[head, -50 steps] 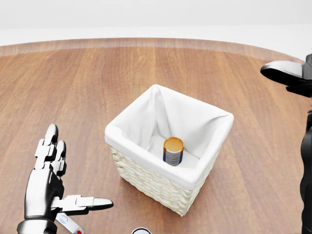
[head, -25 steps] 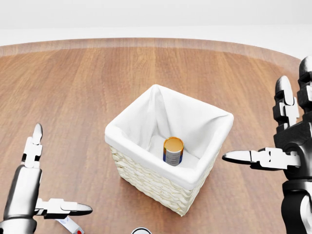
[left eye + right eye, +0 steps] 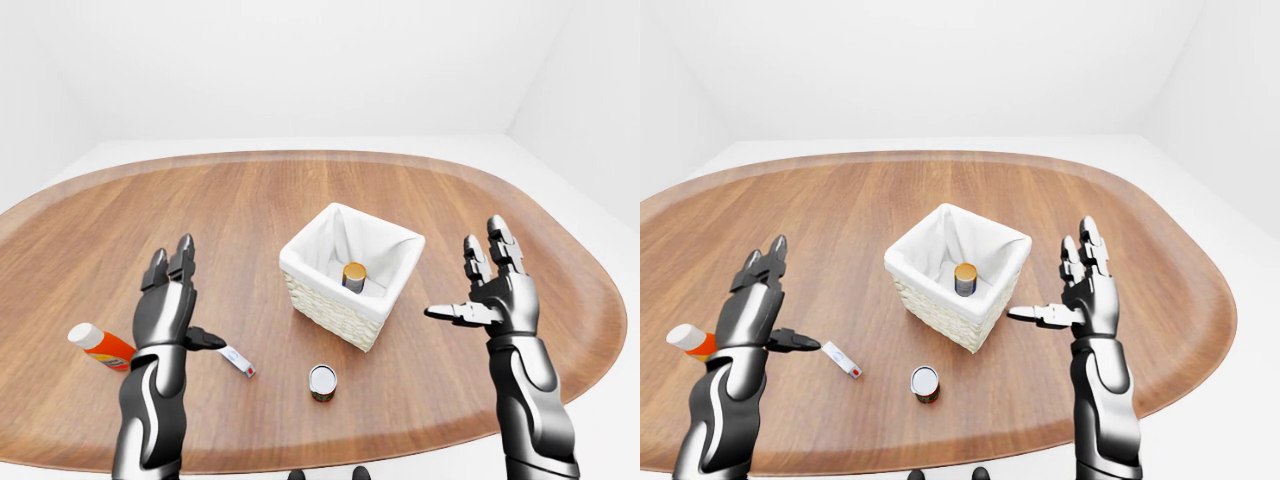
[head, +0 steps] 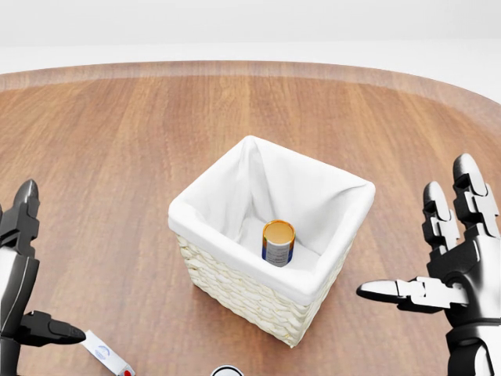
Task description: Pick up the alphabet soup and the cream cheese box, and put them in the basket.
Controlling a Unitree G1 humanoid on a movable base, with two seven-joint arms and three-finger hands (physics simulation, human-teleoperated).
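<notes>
Cream cheese box (image 3: 237, 360), probably the small flat white pack on table (image 3: 250, 200), lay half hidden at head view's bottom edge, just beside left hand (image 3: 168, 305) thumb. Left hand stood open, empty. Right hand (image 3: 495, 290) open too, fingers spread, well right of basket (image 3: 385, 290). Alphabet soup (image 4: 278, 243) stood upright inside basket. Second can (image 3: 322, 381) sat below basket; orange bottle (image 3: 100, 345) partly behind left arm.

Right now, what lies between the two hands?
In the left-eye view, the basket, soup can inside, stands between the left hand and right hand.
</notes>
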